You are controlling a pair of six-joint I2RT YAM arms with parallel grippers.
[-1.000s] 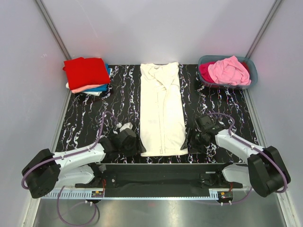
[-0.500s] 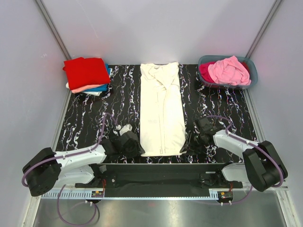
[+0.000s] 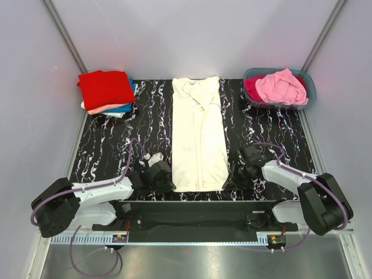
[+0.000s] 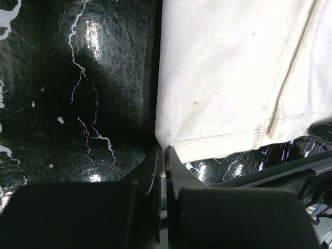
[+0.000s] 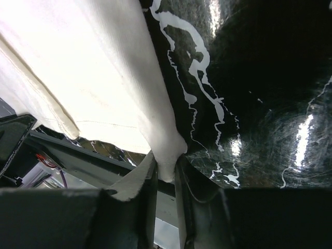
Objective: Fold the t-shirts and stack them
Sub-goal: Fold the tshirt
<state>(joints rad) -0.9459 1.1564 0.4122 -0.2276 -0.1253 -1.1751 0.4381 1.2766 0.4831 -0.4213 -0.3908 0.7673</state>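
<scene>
item: cream t-shirt [image 3: 199, 136], flat along middle of table [image 3: 145, 122] | left fingers [image 4: 179, 174]: clenched on near-left hem corner | right fingers [image 5: 140, 179]: pinching near-right corner | handling: probably light, limp, thin; hold hem corners

A grey-blue plastic tub [image 3: 311, 93] sits at the far right corner of the black, white-veined tabletop [image 3: 145, 125].

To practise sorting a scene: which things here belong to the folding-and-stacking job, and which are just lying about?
Job: cream cloth t-shirt laid flat; red-topped stack of folded shirts; crumpled pink shirt.
Lying about: grey-blue plastic tub; black marbled table.
</scene>
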